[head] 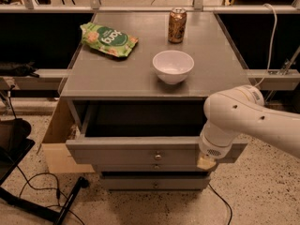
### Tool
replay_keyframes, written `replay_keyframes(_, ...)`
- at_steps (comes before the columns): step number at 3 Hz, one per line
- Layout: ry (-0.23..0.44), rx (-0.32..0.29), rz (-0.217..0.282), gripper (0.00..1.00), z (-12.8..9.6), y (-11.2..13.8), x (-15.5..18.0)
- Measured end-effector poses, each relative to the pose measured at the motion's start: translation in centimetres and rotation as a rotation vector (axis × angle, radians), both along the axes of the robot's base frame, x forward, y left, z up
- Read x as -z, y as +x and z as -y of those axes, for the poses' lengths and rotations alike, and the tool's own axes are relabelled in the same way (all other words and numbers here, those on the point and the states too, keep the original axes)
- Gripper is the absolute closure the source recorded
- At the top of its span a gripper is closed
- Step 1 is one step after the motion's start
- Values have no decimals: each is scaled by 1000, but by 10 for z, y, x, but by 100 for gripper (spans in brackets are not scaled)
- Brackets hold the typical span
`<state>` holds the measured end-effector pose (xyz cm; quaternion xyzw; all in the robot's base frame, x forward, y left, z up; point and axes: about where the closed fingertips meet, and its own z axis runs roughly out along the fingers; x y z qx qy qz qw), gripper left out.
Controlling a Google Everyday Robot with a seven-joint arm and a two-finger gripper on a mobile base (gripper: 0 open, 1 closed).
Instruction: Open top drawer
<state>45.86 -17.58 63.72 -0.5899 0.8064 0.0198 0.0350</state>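
Observation:
The top drawer [117, 154] is the wide grey front with a small round metal knob [158, 156] at its centre. It stands pulled out from the cabinet, and its inside is dark. My gripper [206, 162] hangs under my white arm [243, 116] against the right end of the drawer front, well to the right of the knob. Only its cream tip shows. The rest is hidden behind the arm.
Two narrower grey drawers [154, 182] sit shut below. On the cabinet top [93, 83] are a white bowl [173, 65], a brown can [177, 25] and a green snack bag [108, 39]. A cardboard box [56, 144] stands at the left, with cables and a black stand [47, 205] on the floor.

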Motion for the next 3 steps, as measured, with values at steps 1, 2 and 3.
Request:
replay_keyframes(1,0,0,-1,86,0,1,-2)
replay_keyframes(2,0,-3,-5,100,1,0,-4)
replay_keyframes(3,0,-3,-5,100,1,4,-8)
